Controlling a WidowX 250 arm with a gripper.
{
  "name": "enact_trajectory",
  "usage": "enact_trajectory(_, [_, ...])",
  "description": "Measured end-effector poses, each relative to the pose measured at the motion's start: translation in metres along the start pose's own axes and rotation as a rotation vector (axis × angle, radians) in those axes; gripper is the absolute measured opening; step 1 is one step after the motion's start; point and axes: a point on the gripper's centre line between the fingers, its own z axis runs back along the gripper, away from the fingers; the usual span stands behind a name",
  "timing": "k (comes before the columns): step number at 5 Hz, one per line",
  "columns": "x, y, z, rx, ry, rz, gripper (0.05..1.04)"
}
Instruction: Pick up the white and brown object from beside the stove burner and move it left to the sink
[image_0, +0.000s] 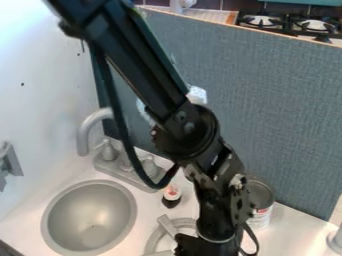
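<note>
The black gripper (206, 245) hangs at the bottom edge, right of the centre; its lower end is cut off by the edge. Close on its left lies a grey ring-shaped piece (155, 240) with a flat grey bar across it, partly covered by the gripper. Above that piece stands a small black item (172, 201) with a white and pinkish top, apart from the gripper. Just right of the wrist is a can (261, 214) with a dark grey top and a pale label, partly behind the arm.
A round grey sink (90, 217) is sunk into the white counter at the lower left, with a grey faucet (84, 132) and knobs behind it. A blue-grey panel (280, 110) rises behind the arm. A pale object (336, 240) stands at the right edge.
</note>
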Motion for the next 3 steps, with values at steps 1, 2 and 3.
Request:
enact_trajectory(1, [-0.009,0.005,0.053,0.032,-0.093,0.012,0.821])
enact_trajectory(2, [-0.021,0.025,0.081,0.078,-0.12,0.093,0.821])
enact_trajectory(3, [-0.023,0.06,0.076,0.132,-0.094,0.185,0.821])
